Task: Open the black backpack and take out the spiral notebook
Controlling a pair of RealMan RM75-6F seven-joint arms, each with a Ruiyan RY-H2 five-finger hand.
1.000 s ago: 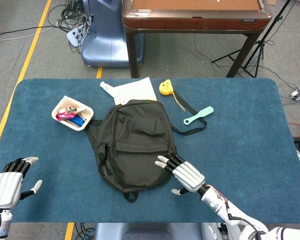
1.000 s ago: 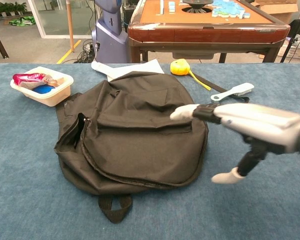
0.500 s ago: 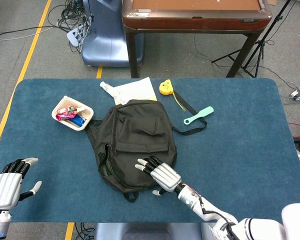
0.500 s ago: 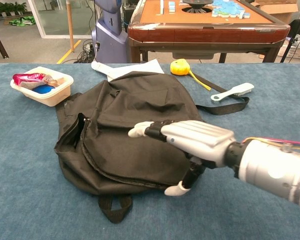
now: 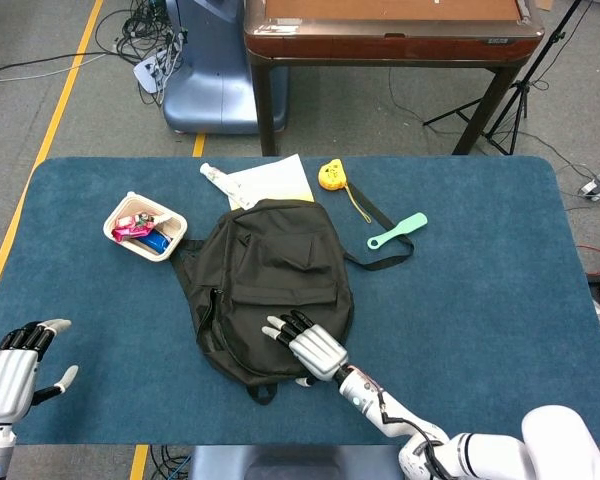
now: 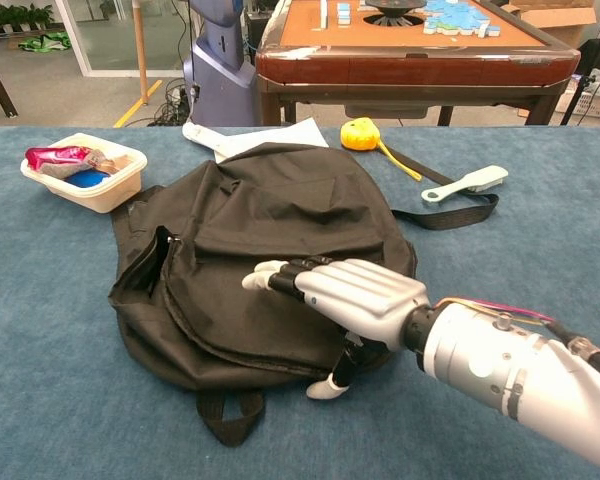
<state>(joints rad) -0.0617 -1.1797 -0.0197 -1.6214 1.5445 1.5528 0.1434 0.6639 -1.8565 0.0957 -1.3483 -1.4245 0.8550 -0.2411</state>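
Note:
The black backpack (image 5: 270, 290) (image 6: 270, 250) lies flat in the middle of the blue table, its front pocket facing up. Its main zipper is parted a little on its left side (image 6: 160, 262). My right hand (image 5: 308, 346) (image 6: 345, 297) hovers over the bag's lower front with fingers spread, holding nothing; whether it touches the fabric I cannot tell. My left hand (image 5: 15, 365) stays open near the table's front left corner, away from the bag. No spiral notebook shows.
A white tray (image 5: 117, 214) (image 6: 115, 190) with small packets stands left of the bag. White paper (image 5: 275, 180), a yellow tape measure (image 5: 329, 176) and a mint brush (image 5: 398, 230) lie behind and to the right. A brown table (image 5: 390, 30) stands beyond.
My right hand has moved left from beside the bag's lower right edge to over its lower front. My left hand has drifted slightly toward the front edge.

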